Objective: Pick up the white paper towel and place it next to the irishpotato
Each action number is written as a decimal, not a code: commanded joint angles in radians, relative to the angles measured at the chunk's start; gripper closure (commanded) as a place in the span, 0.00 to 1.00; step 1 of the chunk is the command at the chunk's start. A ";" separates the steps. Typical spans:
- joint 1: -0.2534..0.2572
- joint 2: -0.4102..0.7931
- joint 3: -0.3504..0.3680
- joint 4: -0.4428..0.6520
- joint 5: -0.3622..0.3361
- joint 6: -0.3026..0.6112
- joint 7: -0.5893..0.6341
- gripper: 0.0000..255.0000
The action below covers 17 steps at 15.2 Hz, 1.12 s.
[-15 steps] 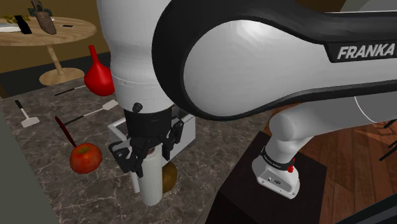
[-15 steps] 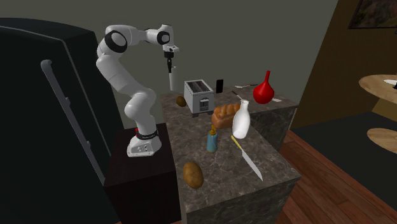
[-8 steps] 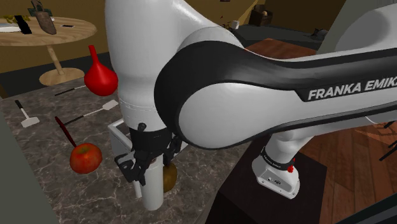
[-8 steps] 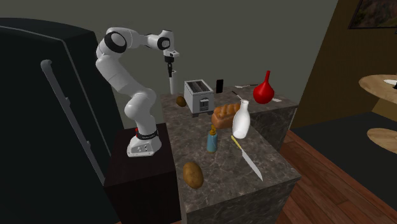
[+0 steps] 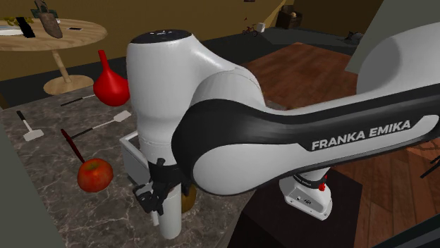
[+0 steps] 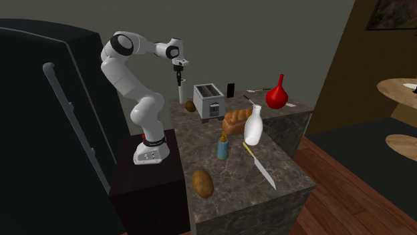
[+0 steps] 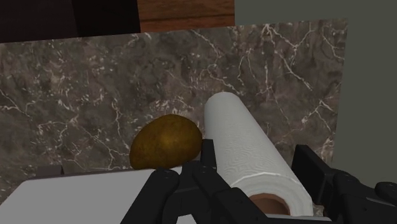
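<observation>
Shoulder view: our pincer [image 5: 161, 201] has dropped lower, clamped on the paper towel roll [image 5: 169, 225] beside the potato [image 5: 187, 201]. Second exterior view: the roll perhaps hovers above the tabletop [image 6: 200, 140]. Wrist view: potato alongside; we judge release near.

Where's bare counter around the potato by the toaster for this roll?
Bare marble counter lies open beyond the potato, out to the counter's edge, and beside the paper towel roll on its side away from the potato. The toaster crowds the potato's other side.
</observation>
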 commanded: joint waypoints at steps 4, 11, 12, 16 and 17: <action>-0.025 0.000 0.055 -0.038 0.024 0.059 -0.012 1.00; -0.029 0.000 0.065 -0.044 0.029 0.069 -0.015 1.00; -0.030 0.000 0.065 -0.044 0.029 0.069 -0.015 1.00; -0.030 0.000 0.065 -0.044 0.029 0.069 -0.015 0.00; -0.030 0.000 0.065 -0.044 0.029 0.069 -0.015 0.00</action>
